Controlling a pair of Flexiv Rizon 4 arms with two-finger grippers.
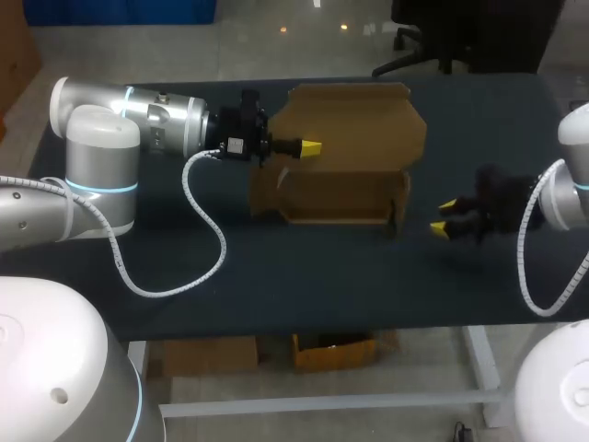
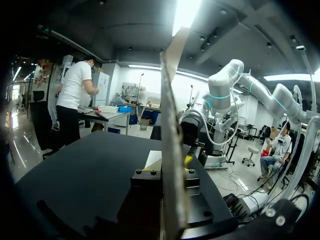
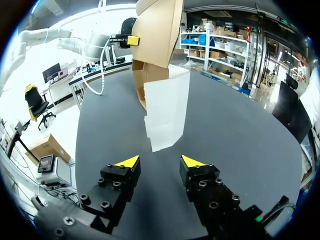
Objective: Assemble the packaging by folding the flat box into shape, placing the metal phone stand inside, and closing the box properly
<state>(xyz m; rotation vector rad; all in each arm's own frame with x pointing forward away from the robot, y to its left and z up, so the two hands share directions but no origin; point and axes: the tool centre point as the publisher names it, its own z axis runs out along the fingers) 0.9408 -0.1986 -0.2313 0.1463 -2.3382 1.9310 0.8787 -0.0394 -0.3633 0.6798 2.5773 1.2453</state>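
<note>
My left arm comes in level from the table's (image 1: pixel 276 267) 9 o'clock edge, wrist horizontal. My left gripper (image 1: pixel 311 147) meets the cardboard box (image 1: pixel 354 193) at the 9 o'clock edge of its raised lid (image 1: pixel 354 124). In the left wrist view the lid (image 2: pixel 170 150) stands edge-on between my fingers, which are closed against it from both sides. In the head view only one yellow tip shows, since the other is behind the cardboard.

The box sits toward the table's 12 o'clock edge. Its tray is open and its lid is upright at the back. The inside is in shadow and I cannot make out what it holds.

My right gripper (image 1: pixel 444 216) hangs low at the box's 4 o'clock, near it but apart, with the arm entering from 3 o'clock. Its fingers (image 3: pixel 127 162) are spread with nothing between them. In the right wrist view the box (image 3: pixel 157 30) stands ahead of them, its near side washed pale by glare.
</note>
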